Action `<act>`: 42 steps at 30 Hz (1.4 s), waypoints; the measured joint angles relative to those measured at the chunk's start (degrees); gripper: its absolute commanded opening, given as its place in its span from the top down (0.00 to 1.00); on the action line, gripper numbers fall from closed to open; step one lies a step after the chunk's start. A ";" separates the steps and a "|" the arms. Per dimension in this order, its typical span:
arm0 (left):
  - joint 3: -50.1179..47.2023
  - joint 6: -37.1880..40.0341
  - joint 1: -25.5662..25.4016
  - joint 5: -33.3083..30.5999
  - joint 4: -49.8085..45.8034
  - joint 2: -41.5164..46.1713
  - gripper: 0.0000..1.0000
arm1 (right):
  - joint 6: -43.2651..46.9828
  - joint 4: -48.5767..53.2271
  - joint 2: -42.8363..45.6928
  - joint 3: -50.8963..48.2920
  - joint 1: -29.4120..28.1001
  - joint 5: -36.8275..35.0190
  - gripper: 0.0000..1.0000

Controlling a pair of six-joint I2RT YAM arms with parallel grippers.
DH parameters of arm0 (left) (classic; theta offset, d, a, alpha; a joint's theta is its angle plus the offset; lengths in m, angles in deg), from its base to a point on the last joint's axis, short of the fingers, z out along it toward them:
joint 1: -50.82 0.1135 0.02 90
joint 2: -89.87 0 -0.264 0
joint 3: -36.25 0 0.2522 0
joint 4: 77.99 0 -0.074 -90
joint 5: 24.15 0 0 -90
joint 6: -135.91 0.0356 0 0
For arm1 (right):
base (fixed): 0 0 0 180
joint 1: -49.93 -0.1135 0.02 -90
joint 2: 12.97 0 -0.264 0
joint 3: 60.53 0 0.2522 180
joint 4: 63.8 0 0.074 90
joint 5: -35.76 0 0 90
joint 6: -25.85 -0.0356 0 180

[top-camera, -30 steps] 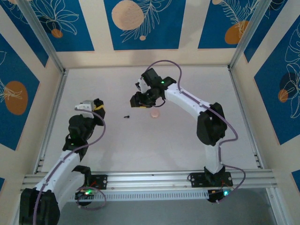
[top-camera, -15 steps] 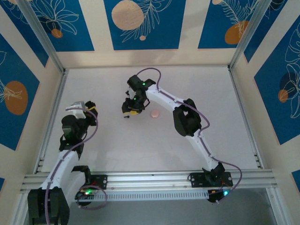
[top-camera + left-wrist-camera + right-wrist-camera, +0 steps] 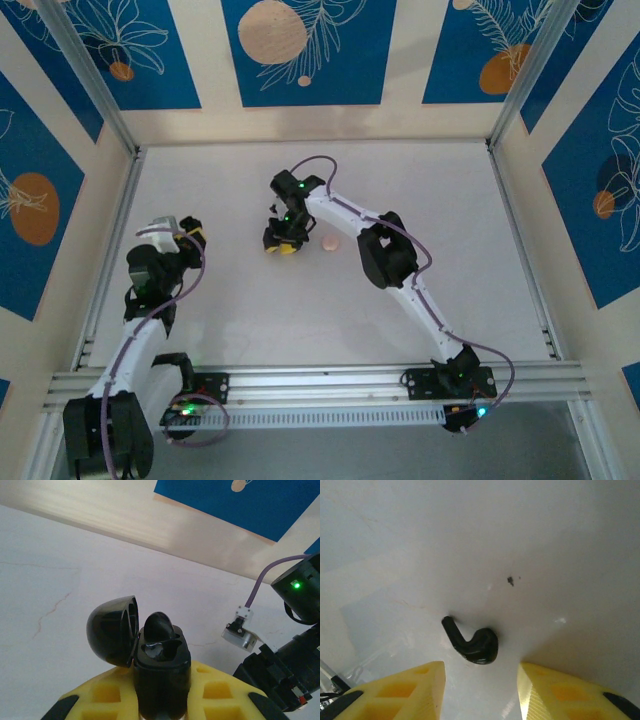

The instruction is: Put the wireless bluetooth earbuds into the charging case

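left gripper (image 3: 161,700) pinched the charging case (image 3: 161,672), its lid (image 3: 111,630) open to the left, one earbud (image 3: 159,626) sitting inside | right gripper (image 3: 480,690) had its pads spread, low over the table (image 3: 545,540) | second earbud (image 3: 476,644) lay on the table just ahead of the gap, touching neither pad | pink disc (image 3: 329,242) lay near the right gripper

Soft, even light is falling from above onto the white table (image 3: 300,300), leaving only faint shadows. In the left wrist view, glare is glinting off the glossy charging case (image 3: 160,655) and the far wall (image 3: 100,512) is smearing into blur. In the right wrist view, the earbud (image 3: 475,642) is showing fairly sharp while the near yellow pads (image 3: 395,690) are blurring.
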 measured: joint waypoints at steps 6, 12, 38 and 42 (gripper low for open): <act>-0.26 -0.57 0.31 0.94 1.66 -0.13 0.83 | -0.31 -0.55 -1.29 1.62 0.00 0.33 0.61; -0.42 -0.72 0.81 1.20 2.38 -0.09 0.83 | -1.07 -0.31 -2.05 2.71 0.22 0.90 0.66; -0.59 -1.64 1.11 3.91 3.98 0.39 0.83 | 7.19 2.82 1.16 -2.82 0.98 -0.48 0.80; -0.59 -1.64 1.14 4.72 3.98 0.39 0.83 | 9.97 3.58 5.40 -10.03 1.09 -1.29 0.80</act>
